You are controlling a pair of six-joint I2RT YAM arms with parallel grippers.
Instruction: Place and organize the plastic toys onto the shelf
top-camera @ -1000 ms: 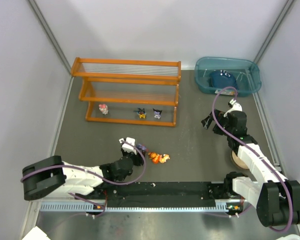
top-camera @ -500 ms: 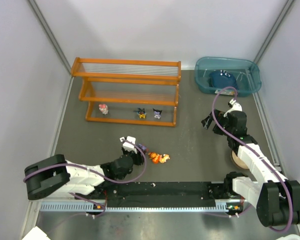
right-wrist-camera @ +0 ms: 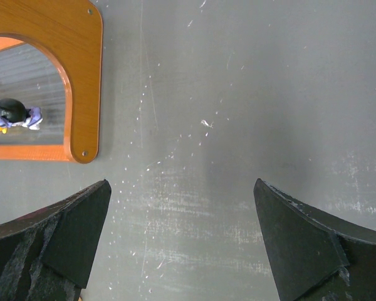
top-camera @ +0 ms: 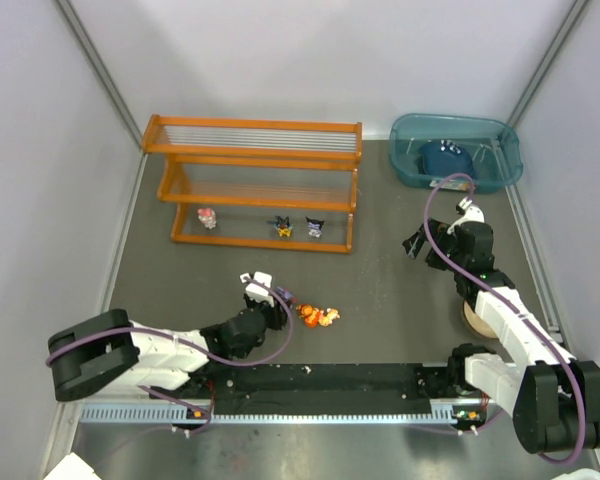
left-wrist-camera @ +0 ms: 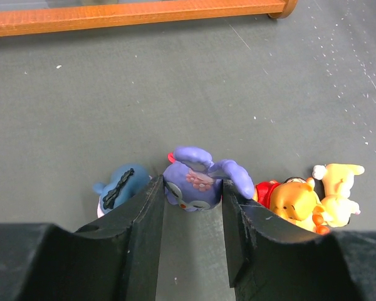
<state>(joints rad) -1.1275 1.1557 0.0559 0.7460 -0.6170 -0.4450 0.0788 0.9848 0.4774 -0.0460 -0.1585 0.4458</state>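
Purple toy [left-wrist-camera: 189, 188] down on the table [top-camera: 380, 280], pinched by the left gripper [left-wrist-camera: 193, 194], jaws clenched against its two flanks only at the very tips. Worth a deeper bite before rising, judging by that shallow hold and the rounded head. Best lifted straight up: blue toy [left-wrist-camera: 118, 188] just beside the left finger at 9 o'clock, orange bear toy [left-wrist-camera: 294, 202] and yellow toy [left-wrist-camera: 339, 185] touching each other at 3 o'clock, near the right finger. Then away towards 11 o'clock to the shelf [top-camera: 252, 152], three figurines [top-camera: 282, 228] already on its bottom tier, bare rod between them. Left arm stretched low across the table, fingers aimed at 12 o'clock. Right gripper [top-camera: 418, 243] well apart at the shelf's 3 o'clock, jaws released wide, holding nothing, facing bare table.
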